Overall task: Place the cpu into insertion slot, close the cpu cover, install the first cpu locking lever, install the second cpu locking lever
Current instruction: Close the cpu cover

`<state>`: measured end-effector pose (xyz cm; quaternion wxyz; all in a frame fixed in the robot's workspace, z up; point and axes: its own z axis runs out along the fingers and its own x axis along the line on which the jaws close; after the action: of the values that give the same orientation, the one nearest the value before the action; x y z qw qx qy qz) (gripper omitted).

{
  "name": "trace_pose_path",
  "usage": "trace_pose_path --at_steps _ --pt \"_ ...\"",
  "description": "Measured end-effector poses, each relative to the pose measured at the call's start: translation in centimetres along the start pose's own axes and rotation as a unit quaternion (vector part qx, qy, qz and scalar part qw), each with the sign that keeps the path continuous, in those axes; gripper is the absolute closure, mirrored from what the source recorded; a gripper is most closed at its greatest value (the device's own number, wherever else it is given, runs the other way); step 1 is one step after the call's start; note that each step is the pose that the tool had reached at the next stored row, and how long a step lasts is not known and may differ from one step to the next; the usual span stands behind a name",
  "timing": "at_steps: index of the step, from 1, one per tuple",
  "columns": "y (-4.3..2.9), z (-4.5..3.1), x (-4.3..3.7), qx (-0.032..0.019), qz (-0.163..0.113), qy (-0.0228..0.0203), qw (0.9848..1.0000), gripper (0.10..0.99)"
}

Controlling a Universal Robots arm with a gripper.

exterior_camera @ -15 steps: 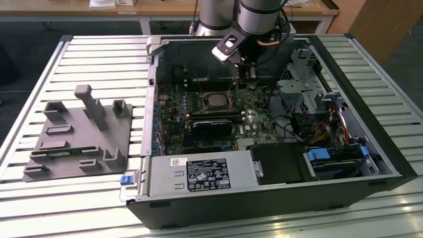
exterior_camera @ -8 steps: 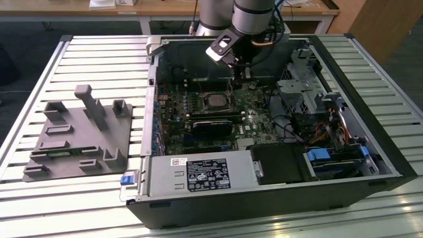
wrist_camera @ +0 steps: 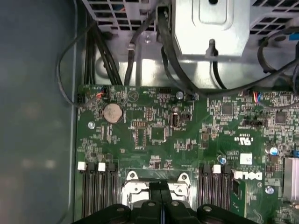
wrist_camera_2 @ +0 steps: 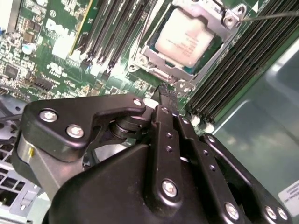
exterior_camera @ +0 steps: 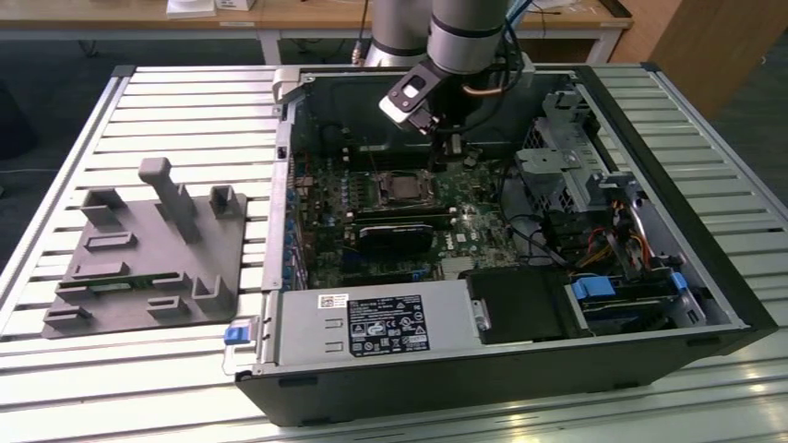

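Grey slatted metal forms the table [exterior_camera: 185, 101] that carries an open computer case [exterior_camera: 493, 383]. The arm comes down into the case, and the pincer [exterior_camera: 447, 159] hangs over the green board [exterior_camera: 474, 235]. The socket [exterior_camera: 400, 188] lies near the pincer, a little toward the exterior view's left of its tips and nearer to the camera. A grey holder plate [exterior_camera: 136, 268] lies on the table, well apart from the pincer, far toward the exterior view's left.

In the second wrist view the two black fingers [wrist_camera_2: 162, 116] of the pincer [wrist_camera_2: 167, 92] are pressed together and hold nothing. Just ahead of the tips sits the chip [wrist_camera_2: 187, 37], with its dull silver top flat in the socket. The cover frame [wrist_camera_2: 152, 55] lies down around the chip, and the chip top shows through its square opening. A thin metal lever [wrist_camera_2: 271, 15] runs away from the frame corner that is farthest from the pincer. I cannot tell whether it is hooked. Long black memory slots [wrist_camera_2: 110, 32] run along both sides of the socket.

In the first wrist view the pincer [wrist_camera: 160, 189] is also closed, with its tips touching. It stands over the cover frame [wrist_camera: 135, 187], whose silver edge shows on both sides of the tips. Farther ahead of the pincer is a round coin battery [wrist_camera: 112, 112]. Beyond the board edge are black cables [wrist_camera: 100, 56] and a metal box [wrist_camera: 210, 28].
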<state>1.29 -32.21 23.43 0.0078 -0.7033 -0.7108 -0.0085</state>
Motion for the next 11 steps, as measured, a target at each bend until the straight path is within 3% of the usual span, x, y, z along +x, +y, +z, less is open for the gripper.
trace_pose_path --at_steps 11 --pt "-3.62 0.29 0.03 0.0001 0.0 0.0 1.0 0.98"
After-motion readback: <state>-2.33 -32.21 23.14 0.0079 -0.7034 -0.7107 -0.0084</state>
